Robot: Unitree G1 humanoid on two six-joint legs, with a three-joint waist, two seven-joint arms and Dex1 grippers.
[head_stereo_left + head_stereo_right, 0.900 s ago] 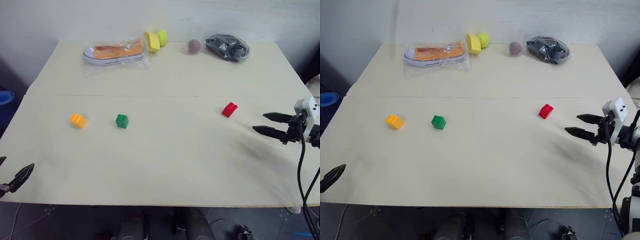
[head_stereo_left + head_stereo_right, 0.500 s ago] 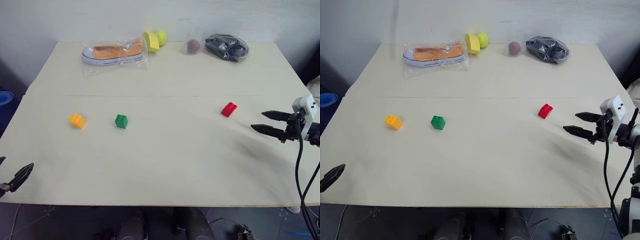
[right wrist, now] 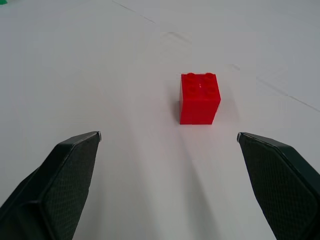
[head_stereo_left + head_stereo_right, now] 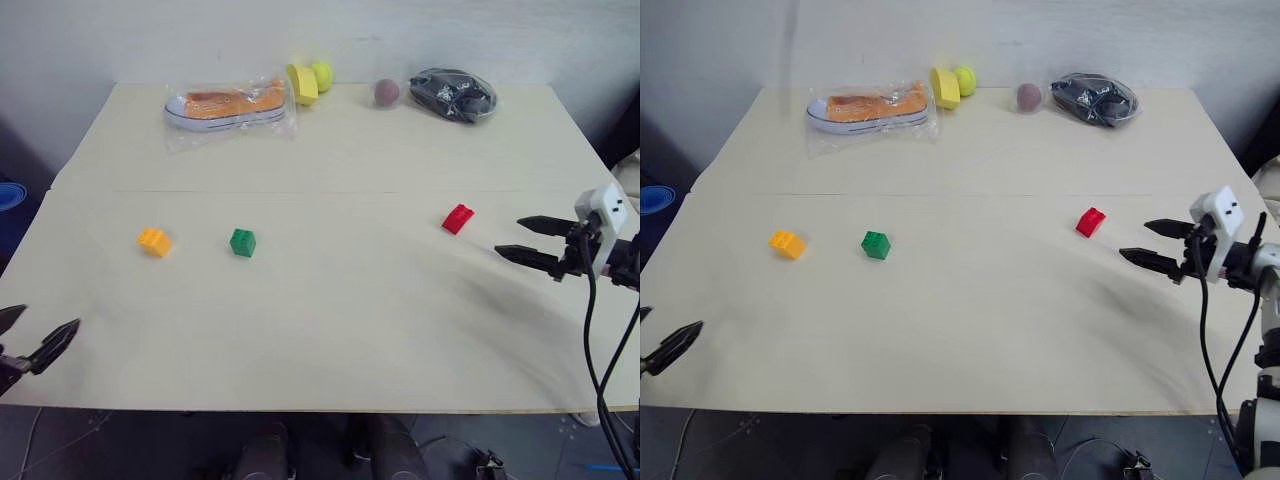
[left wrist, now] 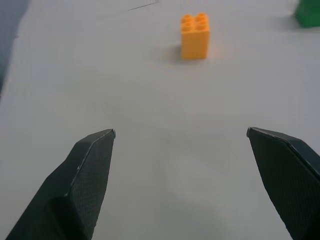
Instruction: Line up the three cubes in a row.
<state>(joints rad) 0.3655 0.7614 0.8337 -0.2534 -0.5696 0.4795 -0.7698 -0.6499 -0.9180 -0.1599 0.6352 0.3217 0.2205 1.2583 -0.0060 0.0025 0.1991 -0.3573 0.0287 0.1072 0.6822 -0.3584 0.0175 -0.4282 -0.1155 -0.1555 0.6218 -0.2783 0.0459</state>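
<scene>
Since the earlier frames the right gripper has moved in toward the red cube, and the left gripper has risen a little further into sight at the near left corner of the counter. The three cubes have not shifted.

Taking the green cube as the landmark: the orange-yellow cube sits near it on the left, at about the same depth on the counter, while the red cube lies well apart on the right and slightly farther back. All three rest studs up. The orange-yellow cube has one flat side facing the left gripper in the left wrist view; the red cube stands skewed to the counter's edges, with one flat side facing the right gripper.

Both pairs of fingers are released and spread wide, grasping nothing. The right fingers point at the red cube, short of it; the left fingers point toward the orange-yellow cube, well apart from it.
</scene>
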